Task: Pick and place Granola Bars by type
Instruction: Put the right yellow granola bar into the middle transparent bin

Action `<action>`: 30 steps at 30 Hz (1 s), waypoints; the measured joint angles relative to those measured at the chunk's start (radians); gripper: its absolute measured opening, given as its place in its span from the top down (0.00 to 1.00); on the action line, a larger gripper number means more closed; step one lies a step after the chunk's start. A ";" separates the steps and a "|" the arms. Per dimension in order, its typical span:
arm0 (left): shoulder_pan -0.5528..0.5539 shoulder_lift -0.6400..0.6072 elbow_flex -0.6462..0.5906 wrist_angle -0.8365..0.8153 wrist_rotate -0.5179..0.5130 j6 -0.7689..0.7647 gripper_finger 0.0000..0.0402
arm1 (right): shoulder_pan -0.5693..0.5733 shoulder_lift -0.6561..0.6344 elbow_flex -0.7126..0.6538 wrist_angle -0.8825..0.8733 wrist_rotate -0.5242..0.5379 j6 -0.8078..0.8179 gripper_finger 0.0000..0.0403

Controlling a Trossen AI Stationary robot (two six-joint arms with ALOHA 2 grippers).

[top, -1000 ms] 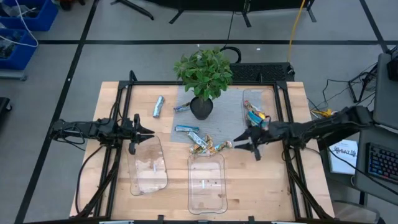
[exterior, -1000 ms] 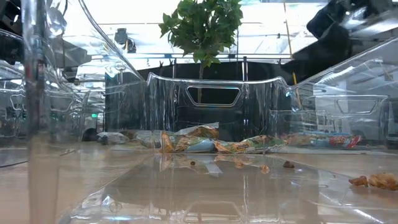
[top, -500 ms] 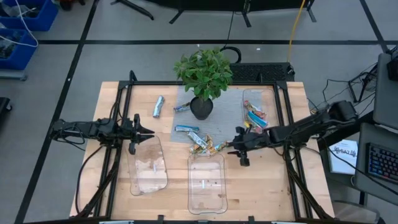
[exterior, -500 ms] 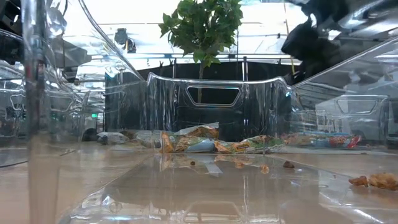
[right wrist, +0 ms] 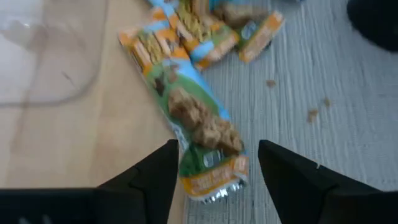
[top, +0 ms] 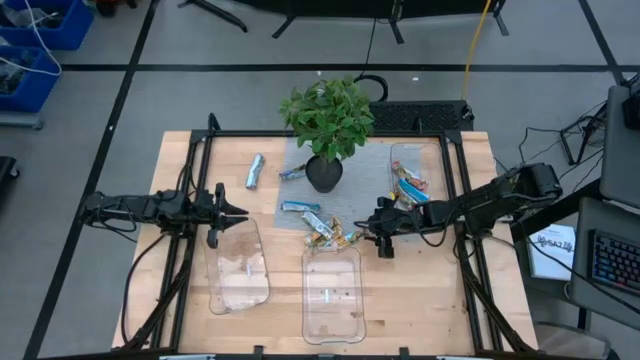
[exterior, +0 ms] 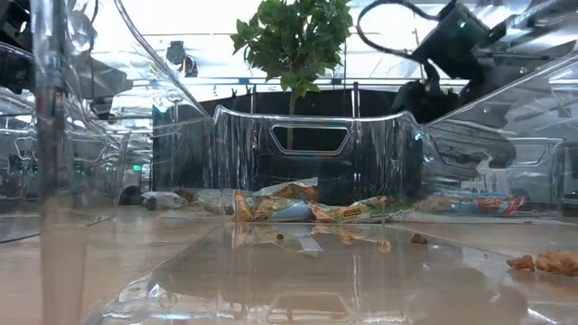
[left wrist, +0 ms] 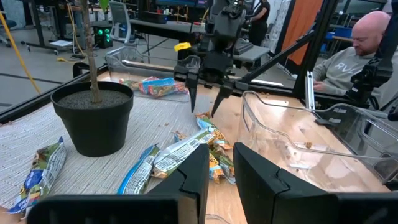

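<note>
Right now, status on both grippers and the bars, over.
Right gripper open, poised over the granola bar at the pile's edge, not yet gripped. Left gripper empty, waiting by the left tray. Potted plant close behind the pile.

A flat shiny granola bar wrapper point(right wrist: 198, 127) is green and orange with a light blue band and printed brown oat clusters. It lies on a grey woven mat point(right wrist: 323, 81) beside pale wood tabletop point(right wrist: 74, 149).
</note>
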 joint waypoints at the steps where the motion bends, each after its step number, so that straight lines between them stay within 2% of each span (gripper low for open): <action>1: 0.000 0.000 0.000 0.000 0.000 0.000 0.81 | -0.001 0.008 0.000 0.003 -0.004 0.002 0.46; 5: 0.000 0.000 0.000 0.000 0.000 0.000 0.81 | -0.002 0.052 0.000 0.053 -0.055 0.031 0.47; 15: 0.000 0.000 0.000 0.000 0.000 0.000 0.81 | -0.002 0.105 0.000 0.088 -0.053 0.079 0.53; 19: 0.000 0.000 0.000 0.000 0.000 0.000 0.81 | -0.002 0.102 0.000 0.086 -0.052 0.110 0.65; 25: 0.000 0.000 0.000 0.000 0.000 0.000 0.81 | -0.002 0.102 0.000 0.085 -0.051 0.112 0.96; 30: 0.000 0.000 0.000 0.000 0.000 0.000 0.81 | -0.002 0.102 0.000 0.087 -0.024 0.113 0.98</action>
